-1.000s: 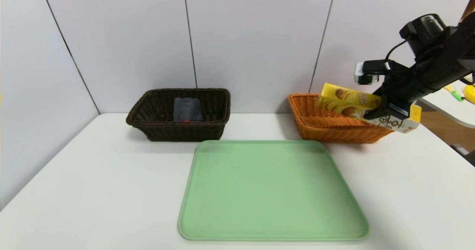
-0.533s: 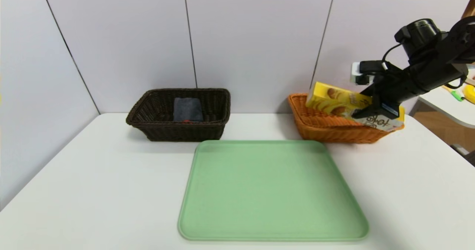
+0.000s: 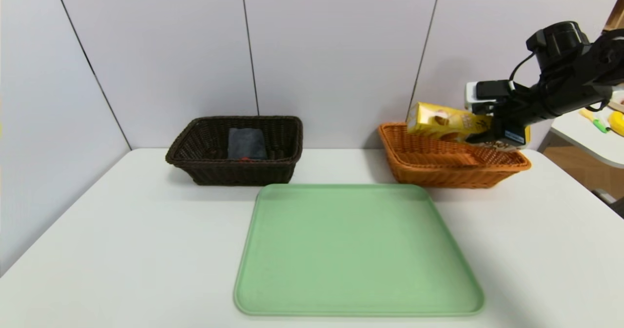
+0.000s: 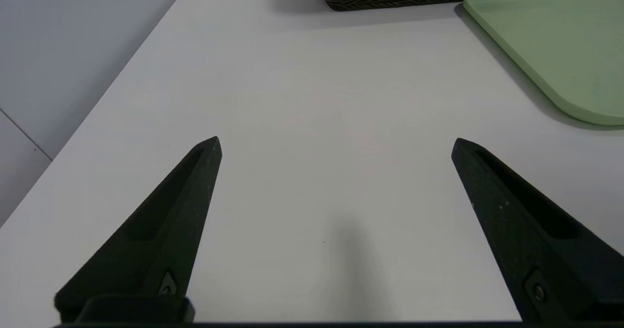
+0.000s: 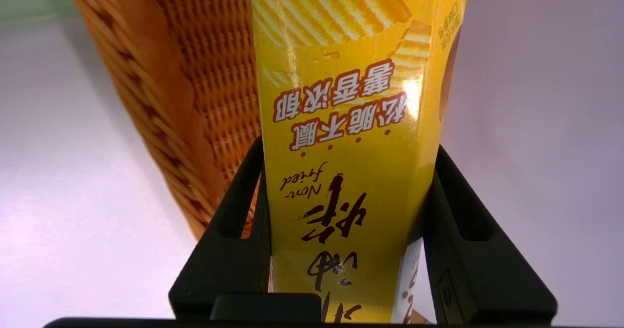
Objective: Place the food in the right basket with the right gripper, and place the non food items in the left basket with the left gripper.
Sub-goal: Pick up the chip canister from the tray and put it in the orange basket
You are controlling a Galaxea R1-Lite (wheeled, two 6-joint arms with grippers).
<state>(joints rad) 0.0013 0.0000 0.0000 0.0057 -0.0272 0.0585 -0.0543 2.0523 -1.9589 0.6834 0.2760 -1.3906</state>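
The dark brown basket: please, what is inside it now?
The dark brown basket holds a folded dark cloth and something small and red. The near wall hides the lower part.

White table [image 3: 146,240] bears a green tray [image 3: 358,250] and two baskets [image 3: 243,172].

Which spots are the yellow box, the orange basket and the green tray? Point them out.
Yellow box [image 5: 341,172]: right wrist view, printed front.
Orange basket [image 3: 438,177]: head view, outer front wall.
Green tray [image 3: 360,314]: head view, near rim.
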